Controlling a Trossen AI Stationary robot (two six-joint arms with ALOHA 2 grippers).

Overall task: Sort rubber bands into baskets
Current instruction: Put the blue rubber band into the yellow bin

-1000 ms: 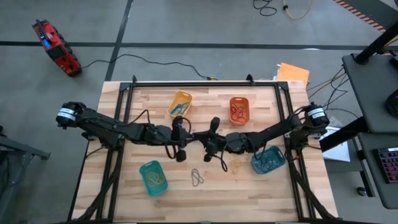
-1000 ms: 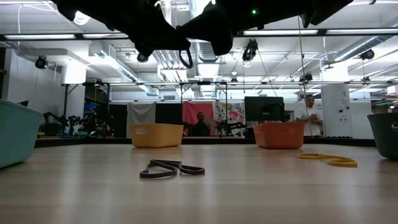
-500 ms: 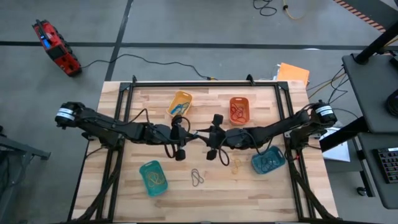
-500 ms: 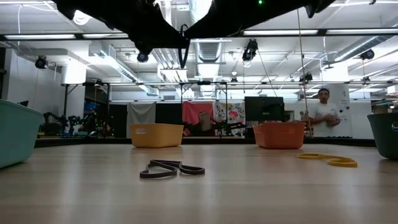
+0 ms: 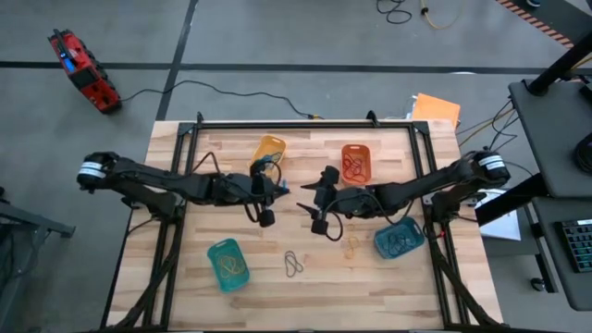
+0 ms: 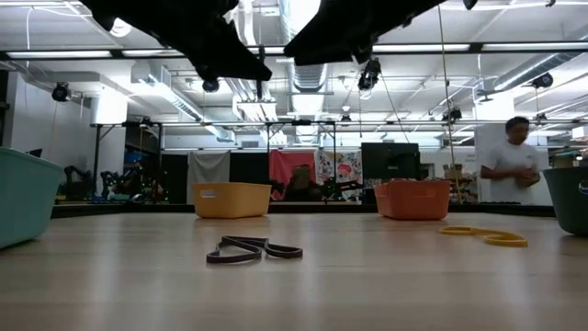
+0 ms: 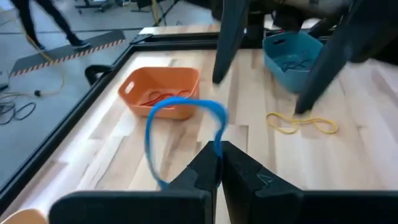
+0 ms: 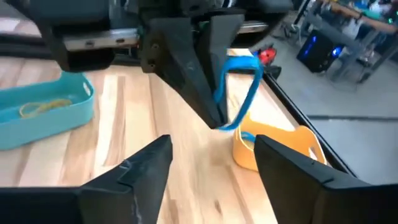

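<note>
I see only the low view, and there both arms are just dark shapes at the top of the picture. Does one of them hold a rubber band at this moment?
Observer: Yes. The left gripper is shut on a blue rubber band, which stands up as a loop above its fingers.
Operator: And the right gripper, does it also pinch this band?
Observer: No. The right gripper is open and empty, facing the left one above the middle of the table.
Operator: Which basket already has blue inside?
Observer: The yellow basket. The right wrist view shows something blue lying in it, just beyond the left gripper.
</note>
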